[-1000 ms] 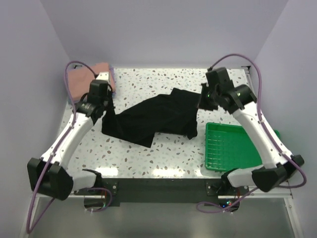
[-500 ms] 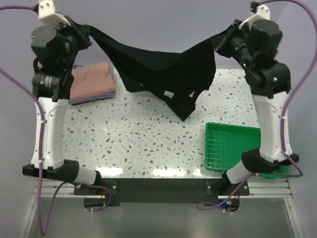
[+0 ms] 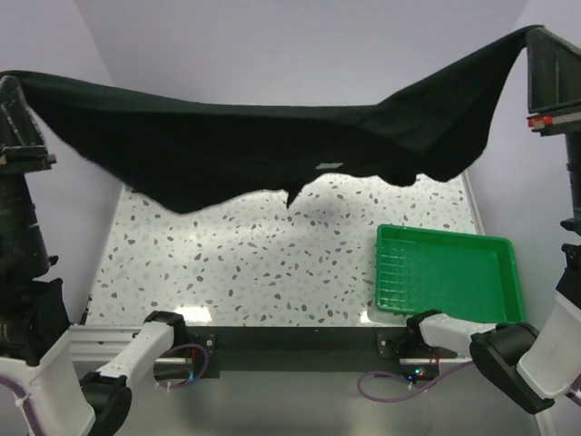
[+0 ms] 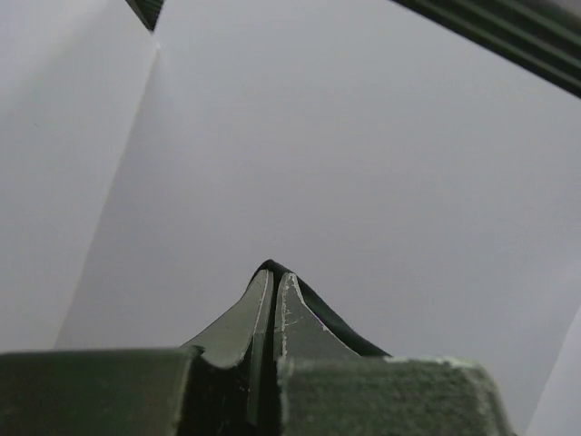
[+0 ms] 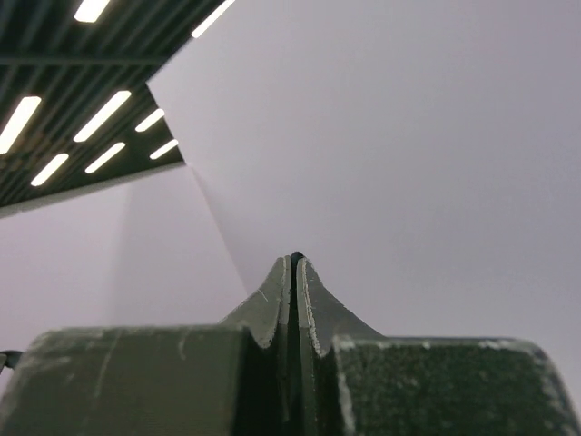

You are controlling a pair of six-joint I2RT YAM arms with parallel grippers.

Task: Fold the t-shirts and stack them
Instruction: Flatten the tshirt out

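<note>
A black t-shirt [image 3: 254,136] hangs stretched wide in the air across the top external view, high above the table, with a small white tag [image 3: 325,166] near its lower edge. My left gripper [image 3: 11,84] holds its left end at the far left. My right gripper [image 3: 534,38] holds its right end at the top right. In the left wrist view the left gripper [image 4: 274,272] is shut, with a black cloth edge [image 4: 327,313] wrapped over its tips. In the right wrist view the right gripper [image 5: 295,260] is shut, dark cloth showing between its tips. Other t-shirts are hidden.
A green plastic tray [image 3: 449,272] sits at the table's near right. The speckled white table [image 3: 245,263] lies below the hanging shirt. Pale lilac walls enclose the back and both sides. Both wrist views point up at wall and ceiling.
Both arms have risen from the table and swung far apart, lifting the black shirt and stretching it wide. It now hides the folded pile at the back left.
</note>
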